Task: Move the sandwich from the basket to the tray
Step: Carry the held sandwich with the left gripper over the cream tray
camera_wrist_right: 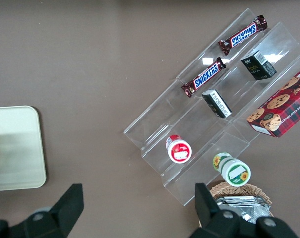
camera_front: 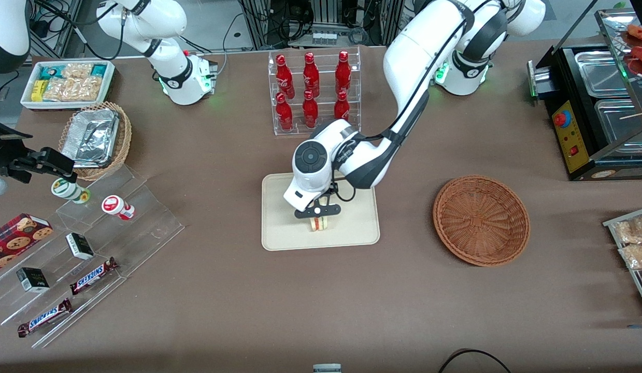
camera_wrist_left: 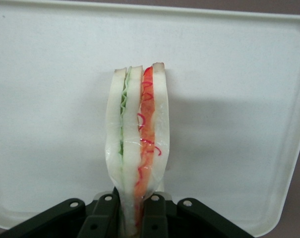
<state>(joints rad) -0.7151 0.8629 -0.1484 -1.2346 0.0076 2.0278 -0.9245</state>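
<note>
The sandwich (camera_front: 318, 223) (camera_wrist_left: 137, 148), a pale bread wedge with green and red filling lines, stands on its edge over the cream tray (camera_front: 279, 235) (camera_wrist_left: 50, 99). My left gripper (camera_front: 317, 216) (camera_wrist_left: 135, 215) is over the tray and shut on the sandwich, its black fingers (camera_wrist_left: 157, 218) pressing both bread faces. Whether the sandwich rests on the tray or hangs just above it I cannot tell. The reddish-brown woven basket (camera_front: 481, 220) lies empty, toward the working arm's end of the table.
A clear rack of red bottles (camera_front: 313, 93) stands farther from the front camera than the tray. Clear tiered shelves with snack bars and cups (camera_front: 82, 248) (camera_wrist_right: 214, 99), a tan basket of foil containers (camera_front: 95, 140) and a white snack bin (camera_front: 67, 83) lie toward the parked arm's end.
</note>
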